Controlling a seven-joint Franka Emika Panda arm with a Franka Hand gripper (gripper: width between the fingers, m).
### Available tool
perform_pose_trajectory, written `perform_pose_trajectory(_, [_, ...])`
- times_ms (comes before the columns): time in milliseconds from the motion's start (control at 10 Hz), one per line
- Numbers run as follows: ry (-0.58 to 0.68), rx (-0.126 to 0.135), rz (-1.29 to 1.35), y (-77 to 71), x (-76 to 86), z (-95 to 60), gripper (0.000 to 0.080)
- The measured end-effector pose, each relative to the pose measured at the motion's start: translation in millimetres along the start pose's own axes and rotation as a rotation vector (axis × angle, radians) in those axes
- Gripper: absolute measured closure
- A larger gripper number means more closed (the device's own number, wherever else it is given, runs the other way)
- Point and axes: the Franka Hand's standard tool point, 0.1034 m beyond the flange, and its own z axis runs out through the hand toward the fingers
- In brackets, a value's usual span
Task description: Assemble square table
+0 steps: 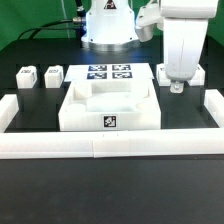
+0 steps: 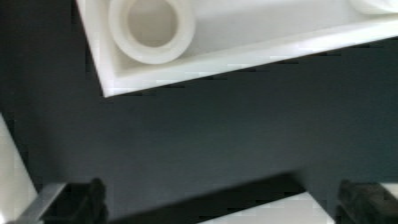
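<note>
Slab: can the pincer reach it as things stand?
Probably yes. The pincer hangs open beside the slab, off its edge at the exterior view's right, with only bare table between them. The legs sit on both sides of the slab, out of the way.

free: tabletop beneath fingers | obstacles: square table, border rail either side

Even bright light, washed-out whites, faint shadows, wrist view soft and blurry.
</note>
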Motion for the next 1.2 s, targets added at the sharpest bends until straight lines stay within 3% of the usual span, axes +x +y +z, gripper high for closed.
perform_pose_trajectory(300, [0.001,0.002,-0.002,-2.7,-0.2,5.4,0.0150])
perform_pose_trajectory(500, [0.001,-0.014,-0.034,-26.3,-4.4,20.9,0.0150])
perform_pose_trajectory(700, [-0.020,0.010,-0.074,-63.9,-30.0,18.9,0.0150])
perform_pose_trajectory(900, [-0.016,0.008,-0.121,-92.3,-64.6,29.1,0.0150])
perform_pose_trajectory(1100, [0.004,0.006,-0.155,-99.2,-94.3,50.4,0.0150])
perform_pose_trajectory(1200, [0.013,0.017,-0.140,-99.6,-103.9,63.6,0.0150])
